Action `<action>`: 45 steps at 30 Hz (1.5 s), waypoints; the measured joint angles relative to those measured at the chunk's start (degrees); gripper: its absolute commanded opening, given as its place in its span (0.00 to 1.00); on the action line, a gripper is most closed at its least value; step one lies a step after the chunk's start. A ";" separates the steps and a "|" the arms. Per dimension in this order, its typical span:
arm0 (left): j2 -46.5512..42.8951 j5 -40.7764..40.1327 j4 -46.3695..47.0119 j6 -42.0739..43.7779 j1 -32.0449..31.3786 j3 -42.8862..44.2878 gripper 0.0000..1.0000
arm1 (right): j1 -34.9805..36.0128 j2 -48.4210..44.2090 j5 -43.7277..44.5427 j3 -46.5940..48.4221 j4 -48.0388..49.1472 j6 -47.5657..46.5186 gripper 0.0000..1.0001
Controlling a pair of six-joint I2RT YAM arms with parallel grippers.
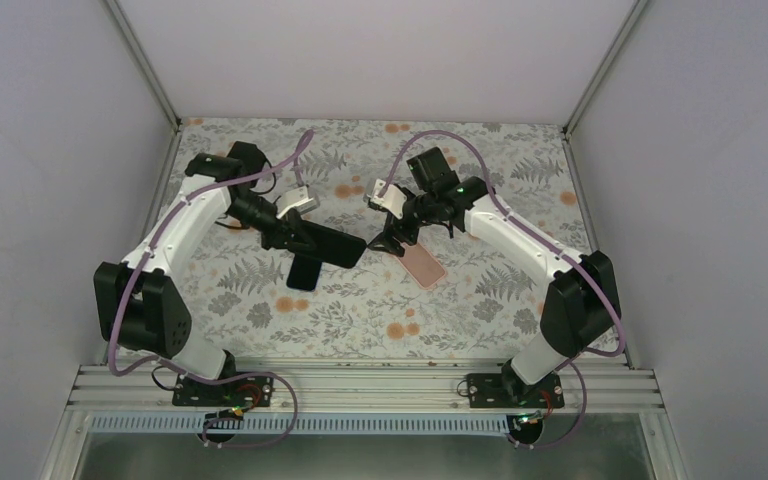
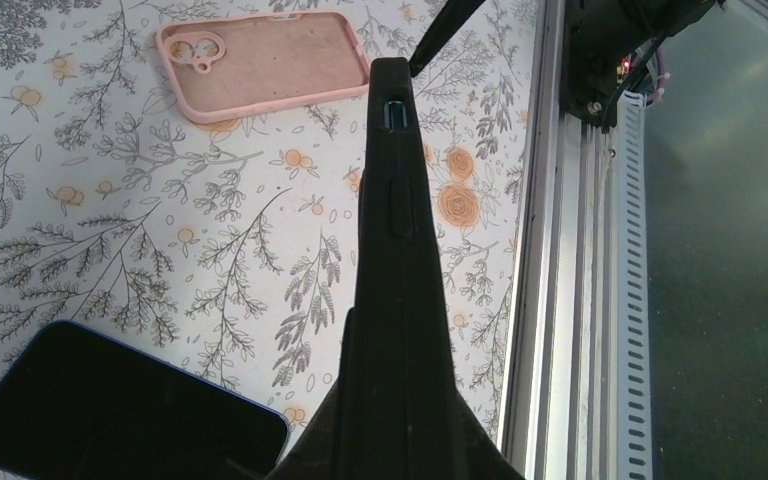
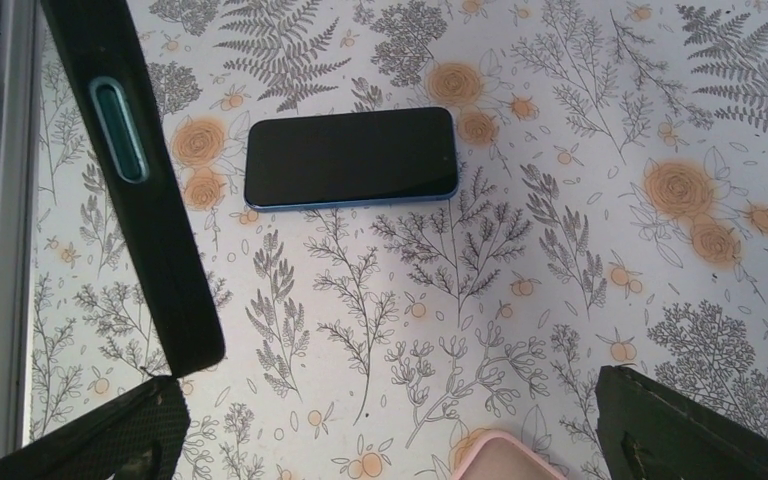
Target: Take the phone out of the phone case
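Already free, phone (image 1: pixel 304 272) flat just beneath left pincer (image 1: pixel 295 233) with black case (image 1: pixel 338 247).

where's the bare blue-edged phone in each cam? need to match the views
Top external: the phone lies flat, a little left of picture centre.
Left wrist: bottom-left corner, screen up, partly cut off by the frame.
Right wrist: upper middle, whole phone in view.
Shared landmark: the empty pink phone case, right of the phone in top external, at top left in left wrist, cut by the bottom edge in right wrist.
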 measured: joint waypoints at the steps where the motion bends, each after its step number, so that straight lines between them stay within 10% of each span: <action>1: -0.09 -0.04 0.02 0.00 0.00 -0.02 0.02 | -0.04 0.00 0.00 0.00 -0.02 0.00 1.00; 45: -0.61 0.20 -1.14 -1.22 -1.86 0.74 0.02 | 0.48 -3.67 -2.05 -3.02 -2.71 -0.66 0.99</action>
